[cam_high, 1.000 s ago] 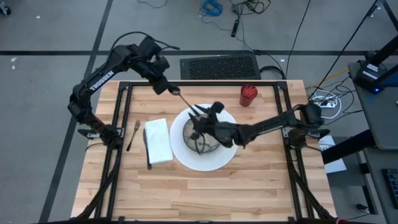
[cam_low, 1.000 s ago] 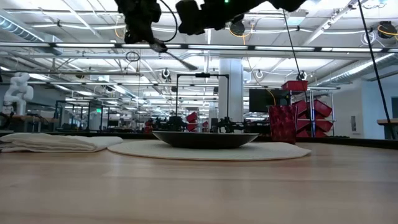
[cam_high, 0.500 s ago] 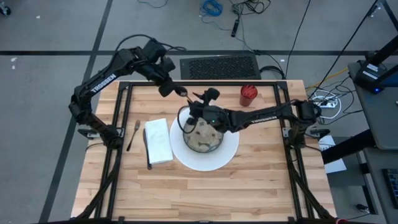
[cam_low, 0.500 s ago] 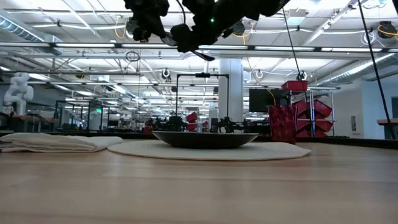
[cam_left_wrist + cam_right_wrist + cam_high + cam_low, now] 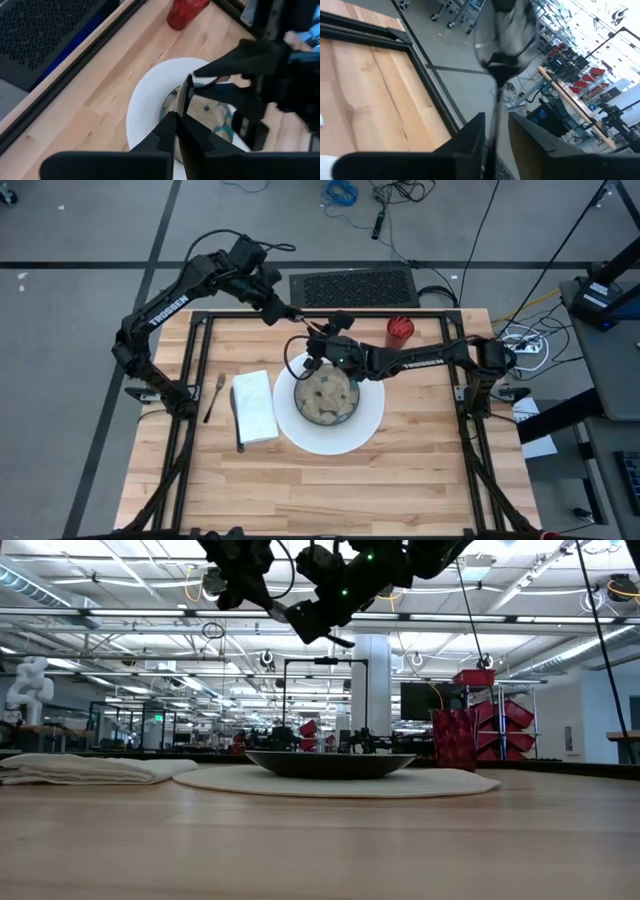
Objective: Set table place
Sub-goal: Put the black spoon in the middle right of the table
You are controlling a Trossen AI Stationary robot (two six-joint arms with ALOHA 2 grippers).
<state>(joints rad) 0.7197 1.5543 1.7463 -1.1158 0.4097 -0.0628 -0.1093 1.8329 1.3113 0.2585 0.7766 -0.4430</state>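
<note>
My left gripper (image 5: 288, 312) is raised over the table's far side, shut on a thin metal utensil (image 5: 181, 102) that slants out toward the plate. My right gripper (image 5: 320, 336) meets it above the far rim of the patterned bowl (image 5: 327, 395), its two fingers closing around the utensil's free end (image 5: 190, 80). The bowl stands on a white plate (image 5: 368, 423). Both grippers hang high above the bowl (image 5: 330, 764) in the low view. My left gripper pinches one end of the utensil (image 5: 176, 111) between its two fingertips, the fingers lying along it. The utensil is lifted clear of the table and sticks out past the fingertips, slanting toward the right gripper. My right gripper has the utensil's free end (image 5: 495, 107) between its two fingers (image 5: 217, 67), coming at it from the table's right, opposite the left gripper. The utensil runs on between the fingers toward the left gripper, clear of the bowl and plate.
A folded white napkin (image 5: 255, 406) lies left of the plate, with a dark knife (image 5: 237, 426) along its left edge and a fork (image 5: 213, 396) farther left. A red cup (image 5: 400, 331) stands at the far right. The near half of the table (image 5: 330, 490) is bare wood.
My right gripper has gone from over the bowl toward the table's far edge, up to the utensil's free end. My left gripper, still shut on the utensil, has shifted a little toward the far edge.
</note>
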